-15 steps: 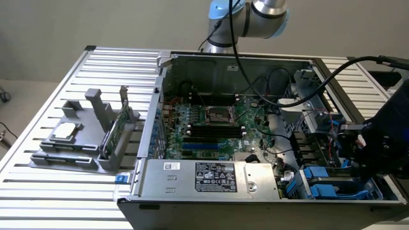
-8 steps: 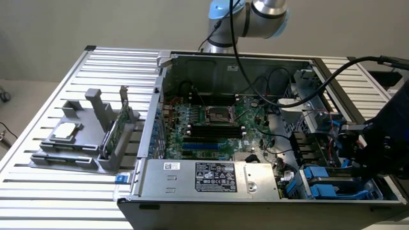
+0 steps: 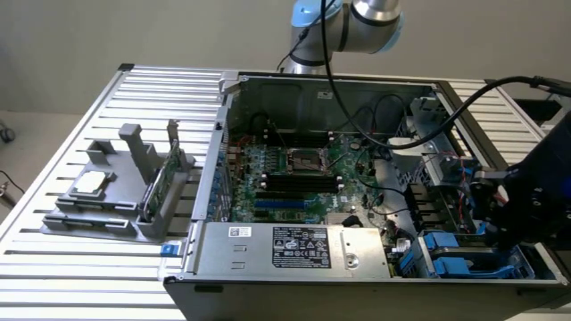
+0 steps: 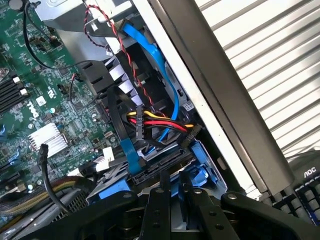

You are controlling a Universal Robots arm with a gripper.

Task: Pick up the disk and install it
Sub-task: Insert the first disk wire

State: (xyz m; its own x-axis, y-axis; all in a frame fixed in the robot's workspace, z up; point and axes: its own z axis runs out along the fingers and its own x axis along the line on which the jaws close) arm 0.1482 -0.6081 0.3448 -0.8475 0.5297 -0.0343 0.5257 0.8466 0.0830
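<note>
**Seating the disk (image 4: 165, 161) in the case (image 3: 357, 301)**

Gripper (image 4: 175, 180) narrow, apparently pinching the disk's blue frame down in the case corner (install step, late, I'd judge). Next move needs a square push, clear of the power cable (image 4: 162, 120).

The open grey metal computer case (image 3: 223, 134) is roomiest over the green motherboard (image 3: 295, 167) at its centre, which lies open from above. At four o'clock in the exterior view the corner is tight. There the black gripper (image 4: 175, 185) sits among blue plastic drive carriers (image 3: 459, 261), hemmed in by the case's grey side wall (image 4: 220, 100). Just beside it, a black connector with red and yellow wires (image 4: 150, 122) and a flat blue cable (image 4: 152, 55) cross the gap. A thick black cable (image 3: 455, 110) hangs over the case toward two o'clock. A silver power supply box (image 3: 295, 247) blocks six o'clock. At nine o'clock the slatted metal surface (image 3: 53, 267) lies open around a grey plastic fixture (image 3: 125, 187).
</note>
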